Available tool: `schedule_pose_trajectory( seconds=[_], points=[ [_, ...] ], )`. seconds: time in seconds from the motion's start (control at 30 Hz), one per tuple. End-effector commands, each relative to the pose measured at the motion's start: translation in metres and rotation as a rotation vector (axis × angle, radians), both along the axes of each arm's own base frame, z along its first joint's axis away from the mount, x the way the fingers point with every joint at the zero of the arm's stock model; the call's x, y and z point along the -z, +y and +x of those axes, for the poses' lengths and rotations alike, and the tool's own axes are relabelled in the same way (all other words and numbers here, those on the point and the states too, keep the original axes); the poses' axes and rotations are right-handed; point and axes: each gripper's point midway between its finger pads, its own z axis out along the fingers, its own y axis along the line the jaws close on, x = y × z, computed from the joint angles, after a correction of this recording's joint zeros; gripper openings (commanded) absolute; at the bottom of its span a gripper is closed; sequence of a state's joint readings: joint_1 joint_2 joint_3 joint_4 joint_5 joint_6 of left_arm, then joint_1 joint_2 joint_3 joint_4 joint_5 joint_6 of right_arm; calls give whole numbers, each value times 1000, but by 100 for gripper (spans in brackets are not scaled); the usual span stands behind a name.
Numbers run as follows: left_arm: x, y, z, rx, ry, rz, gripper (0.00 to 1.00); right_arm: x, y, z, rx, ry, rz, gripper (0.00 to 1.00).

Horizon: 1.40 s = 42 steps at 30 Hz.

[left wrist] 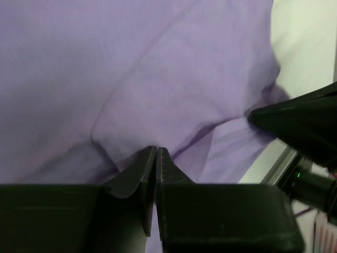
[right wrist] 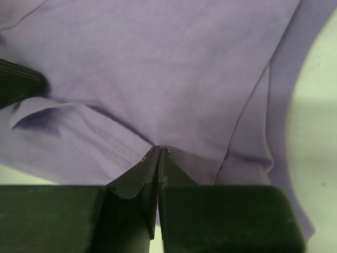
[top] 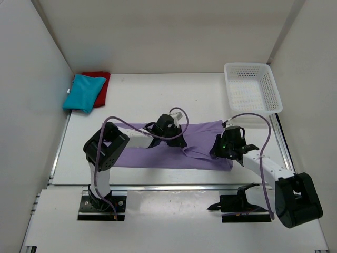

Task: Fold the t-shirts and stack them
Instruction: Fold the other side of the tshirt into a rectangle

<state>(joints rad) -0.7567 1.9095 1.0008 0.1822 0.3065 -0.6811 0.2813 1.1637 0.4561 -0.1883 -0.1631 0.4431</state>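
On the worktop (top: 158, 95) the lavender shirt (top: 158, 156) is lying with its long axis left to right. Your left hand (left wrist: 157, 150) is pinching a fold near its middle; your right hand (right wrist: 159, 150) is clenching the hem at its right end.

The lavender t-shirt (right wrist: 158, 63) is soft matt cloth with a stitched hem; the basket (top: 251, 87) white plastic mesh; the right gripper (right wrist: 159, 150) matt black, probably plastic.
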Motion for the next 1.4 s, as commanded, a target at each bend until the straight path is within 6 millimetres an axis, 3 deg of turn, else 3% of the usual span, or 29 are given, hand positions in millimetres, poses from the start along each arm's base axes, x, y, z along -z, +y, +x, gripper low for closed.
schedule_pose_trajectory(
  seconds=[0.0,0.3,0.4,0.5,0.63,0.77,0.9,1.07,1.17,1.27,1.37],
  points=[
    [-10,3,-27,109,1,-5,16,-11,7,-13,-37,-20,57,0],
    [-35,32,-86,253,-24,-97,17,-28,25,-57,-120,-21,109,0],
    [-36,53,-79,180,-48,-89,17,-44,25,-51,-97,-86,128,0],
    [-47,57,-72,139,-60,-126,17,-47,24,-32,-65,-114,164,0],
    [-53,55,-71,140,-51,-117,17,-19,13,-18,4,-75,131,0],
    [-68,66,-60,116,-70,-137,25,10,7,-38,41,2,118,0],
    [-81,63,-67,200,-65,-103,28,3,7,-45,44,-20,89,1],
    [-100,60,-77,247,-110,-90,30,-38,13,-4,10,-130,81,0],
    [-121,40,-106,399,-219,-91,35,-36,21,27,-4,-143,64,0],
    [-138,34,-110,367,-285,-155,16,-24,36,55,-38,-116,35,0],
    [-143,53,-102,295,-221,-312,0,-1,47,76,-72,-51,6,0]
  ],
)
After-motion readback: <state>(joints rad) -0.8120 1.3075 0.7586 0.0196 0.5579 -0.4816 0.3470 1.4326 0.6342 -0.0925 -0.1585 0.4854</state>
